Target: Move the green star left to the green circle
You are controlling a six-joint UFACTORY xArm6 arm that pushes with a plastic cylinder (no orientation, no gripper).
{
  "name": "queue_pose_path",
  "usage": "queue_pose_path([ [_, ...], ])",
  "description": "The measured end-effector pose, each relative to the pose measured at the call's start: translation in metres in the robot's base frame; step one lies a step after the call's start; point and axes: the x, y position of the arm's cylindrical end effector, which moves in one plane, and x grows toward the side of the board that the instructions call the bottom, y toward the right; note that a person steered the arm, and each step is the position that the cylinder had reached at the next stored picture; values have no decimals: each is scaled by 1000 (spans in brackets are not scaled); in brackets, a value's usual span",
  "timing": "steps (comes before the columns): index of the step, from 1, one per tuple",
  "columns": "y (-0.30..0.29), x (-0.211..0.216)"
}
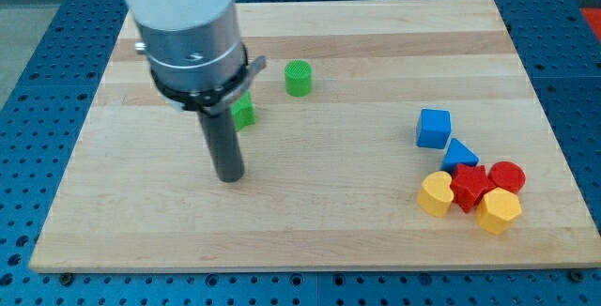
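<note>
The green circle (299,78) stands on the wooden board (310,203) near the view's top centre. A second green block, the green star (244,112), lies to its lower left, partly hidden behind my rod and its collar. My tip (228,177) rests on the board just below the green star, slightly to its left, a short gap away from it.
A cluster of blocks sits at the view's right: a blue cube (433,128), a blue triangle (459,153), a red star (470,188), a red circle (507,175), a yellow block (435,193) and a yellow hexagon (499,211).
</note>
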Motion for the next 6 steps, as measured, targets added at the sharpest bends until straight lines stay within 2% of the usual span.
queue_pose_path([
  [1, -6, -54],
  [3, 9, -79],
  [6, 21, -89],
])
